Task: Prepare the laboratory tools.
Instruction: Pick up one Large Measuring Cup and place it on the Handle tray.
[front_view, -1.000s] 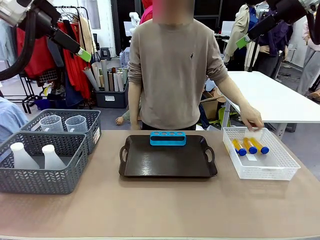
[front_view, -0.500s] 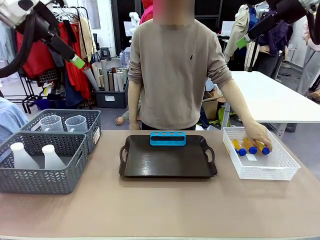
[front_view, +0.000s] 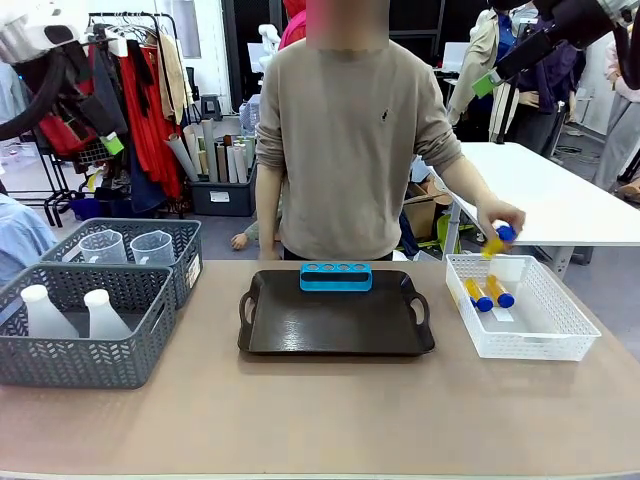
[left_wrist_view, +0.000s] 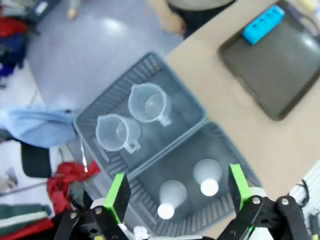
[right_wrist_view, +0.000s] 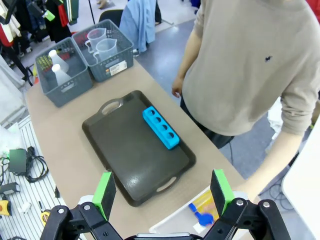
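Tan tabletop (front_view: 320, 410), grey baskets (front_view: 80, 370) with jugs (front_view: 152, 247) and flasks (front_view: 100, 312), white basket (front_view: 545, 345) with two tubes (front_view: 478, 295), left gripper (left_wrist_view: 177, 174) and right gripper (right_wrist_view: 162, 175) both released.

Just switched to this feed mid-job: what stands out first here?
The person's hand holds one amber tube above the white basket at the table's right, where two more tubes lie. The blue rack stands empty at the far edge of the dark tray in the middle. At the left, two grey baskets hold jugs and flasks.
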